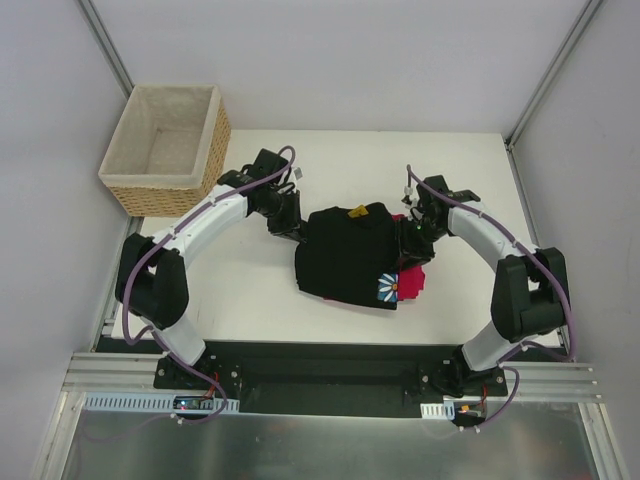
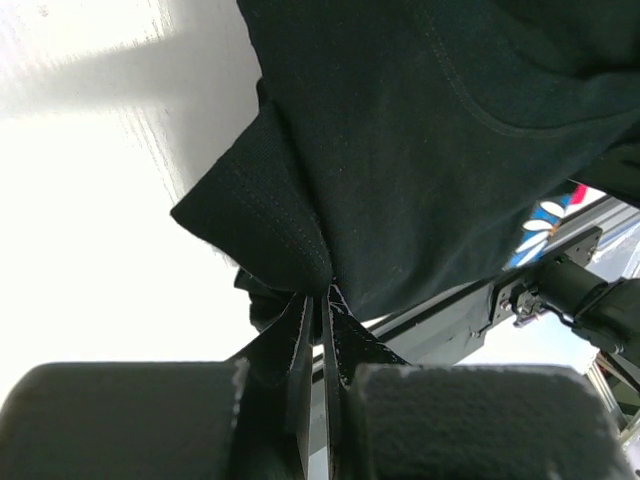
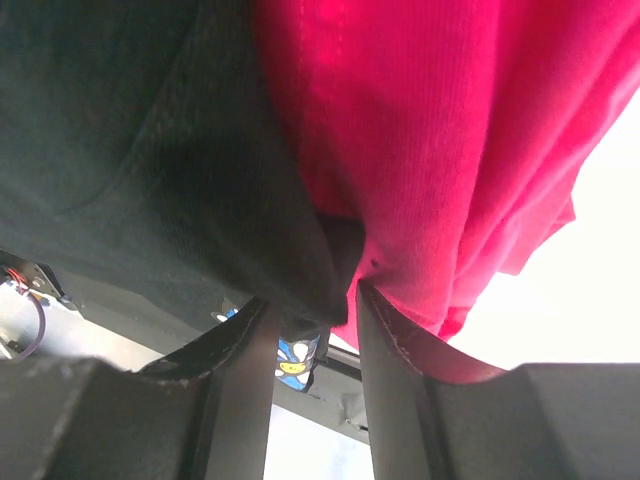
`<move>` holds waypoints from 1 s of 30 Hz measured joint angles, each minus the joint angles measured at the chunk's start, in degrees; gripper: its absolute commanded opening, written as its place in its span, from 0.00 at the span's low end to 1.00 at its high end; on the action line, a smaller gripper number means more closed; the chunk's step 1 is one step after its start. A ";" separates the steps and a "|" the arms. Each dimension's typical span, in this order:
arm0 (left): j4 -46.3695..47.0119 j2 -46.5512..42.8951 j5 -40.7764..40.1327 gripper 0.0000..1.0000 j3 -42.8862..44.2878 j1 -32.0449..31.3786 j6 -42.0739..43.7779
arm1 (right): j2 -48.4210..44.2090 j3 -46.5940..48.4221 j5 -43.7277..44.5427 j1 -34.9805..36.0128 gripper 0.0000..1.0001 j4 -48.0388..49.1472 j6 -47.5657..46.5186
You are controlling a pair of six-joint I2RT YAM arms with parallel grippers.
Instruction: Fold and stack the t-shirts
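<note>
From above, your left claw (image 1: 290,228) sits at the left edge of the black t-shirt (image 1: 345,255). Your right claw (image 1: 412,240) is at its right edge, with the pinkish-red t-shirt (image 1: 413,281) peeking out just beside it. The wicker basket (image 1: 165,150) stands well apart, beyond the left claw.

On the left wrist, your claw is pinched tight on a fold of the black t-shirt (image 2: 420,150), which spreads ahead of it.

On the right wrist, your jaws stand apart, with black and pinkish-red (image 3: 440,130) cloth bunched at their tips.
</note>
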 measured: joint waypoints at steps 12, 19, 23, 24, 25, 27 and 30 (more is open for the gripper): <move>-2.89 -1.81 -0.39 0.00 3.10 0.02 0.24 | 1.99 -0.11 -3.10 0.00 0.01 1.77 1.55; -3.21 -1.81 -0.94 0.00 3.10 0.02 0.35 | 1.92 -0.13 -3.34 -0.11 0.01 1.81 1.60; -3.26 -1.81 -0.96 0.00 3.10 0.02 0.44 | 0.92 -0.11 -3.30 -0.11 0.01 1.42 1.57; -3.28 -1.81 -0.96 0.00 3.10 0.02 0.55 | 0.44 -0.07 -3.26 -0.09 0.01 1.14 1.57; -3.30 -1.81 -0.96 0.00 3.10 0.02 0.61 | -0.11 0.31 -3.17 -0.11 0.01 0.44 1.57; -3.34 -1.81 -0.98 0.00 3.13 0.02 0.70 | -1.09 1.79 -3.04 -0.09 0.01 -1.22 1.51; -3.37 -1.79 -1.03 0.00 3.28 0.02 1.11 | -2.67 6.08 -2.89 -0.11 0.01 -3.98 1.44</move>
